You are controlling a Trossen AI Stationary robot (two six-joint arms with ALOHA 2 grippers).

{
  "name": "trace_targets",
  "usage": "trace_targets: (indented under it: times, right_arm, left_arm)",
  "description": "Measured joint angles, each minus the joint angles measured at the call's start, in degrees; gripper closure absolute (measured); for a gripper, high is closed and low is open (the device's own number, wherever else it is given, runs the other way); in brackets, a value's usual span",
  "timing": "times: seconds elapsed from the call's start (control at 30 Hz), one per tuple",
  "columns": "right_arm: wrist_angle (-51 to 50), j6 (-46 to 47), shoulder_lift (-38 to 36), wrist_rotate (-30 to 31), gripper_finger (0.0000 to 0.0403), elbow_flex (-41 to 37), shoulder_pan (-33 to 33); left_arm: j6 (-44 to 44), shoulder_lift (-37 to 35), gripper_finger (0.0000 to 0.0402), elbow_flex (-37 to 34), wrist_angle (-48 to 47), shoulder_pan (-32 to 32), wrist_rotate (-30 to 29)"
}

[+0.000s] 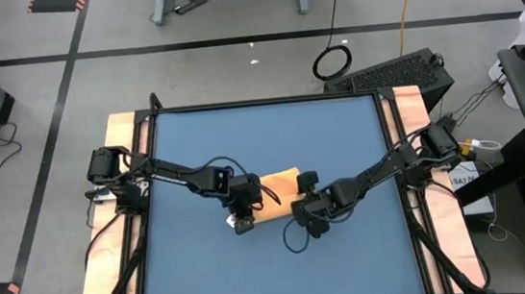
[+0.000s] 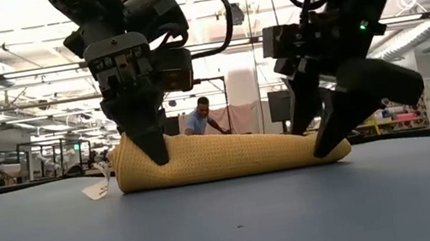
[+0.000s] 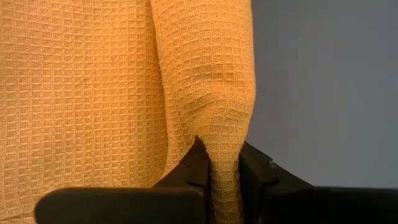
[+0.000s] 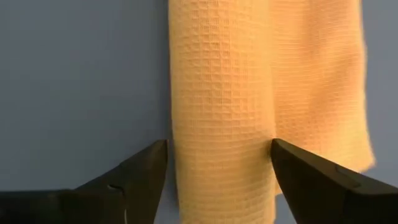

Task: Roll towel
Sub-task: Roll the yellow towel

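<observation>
The orange-yellow towel (image 1: 278, 186) lies on the blue table as a partly rolled bundle (image 2: 229, 157). Its roll runs left to right, and a flat part shows beside the roll in the left wrist view (image 3: 74, 93). A small white tag (image 2: 96, 189) sticks out at its left end. My left gripper (image 2: 153, 148) stands over the left end, shut on the towel. My right gripper (image 2: 318, 134) stands over the right end, open, one finger on each side of the roll (image 4: 221, 93). My left gripper pinches a raised ridge of the roll's outer cloth (image 3: 225, 146) between its two fingers, near the towel's left end. The fingers come from above, pointing down. The towel rests on the table. I cannot tell whether my right gripper's fingertips (image 4: 155, 155) touch the roll's sides.
Bare blue table (image 1: 350, 254) lies in front of and behind the towel. Wooden rails (image 1: 110, 268) run along the left and right edges. A person (image 2: 197, 116) sits far off in the room behind the table.
</observation>
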Motion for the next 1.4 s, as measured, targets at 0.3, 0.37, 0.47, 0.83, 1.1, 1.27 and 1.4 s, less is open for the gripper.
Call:
trace_targets:
  times: [0.3,0.37,0.47,0.83,1.1,1.27,1.4]
  right_arm:
    - [1.1,-5.2,1.9,-12.6,0.0147,0.2,-6.5]
    - [1.3,-5.8,2.5,-16.4,0.0151,0.3,-7.8]
    - [1.4,-6.2,3.1,-19.5,0.0159,0.3,-9.0]
    - [1.5,-3.4,3.2,-25.0,0.0226,0.3,-10.1]
    - [2.0,2.8,3.3,-34.0,0.0312,0.2,-10.0]
    - [2.6,4.8,3.3,-36.6,0.0347,0.2,-9.9]
    - [3.2,5.6,3.3,-36.6,0.0351,0.1,-9.9]
  left_arm:
    - [1.1,0.0,0.0360,0.0,0.0,-0.1,-1.1]
    - [1.1,0.0,0.0359,0.0,0.0,-0.2,-1.6]
    - [1.1,0.0,0.0358,0.0,-0.2,-0.2,-1.7]
    - [1.0,0.0,0.0312,0.0,-1.5,-1.8,-18.0]
    - [1.1,-2.8,0.0160,-0.1,-3.8,-5.5,-21.2]
    - [3.3,-7.5,0.0090,0.0,-8.4,-8.6,-23.8]
    - [3.1,-9.6,0.0068,0.0,-8.3,-13.1,-24.7]
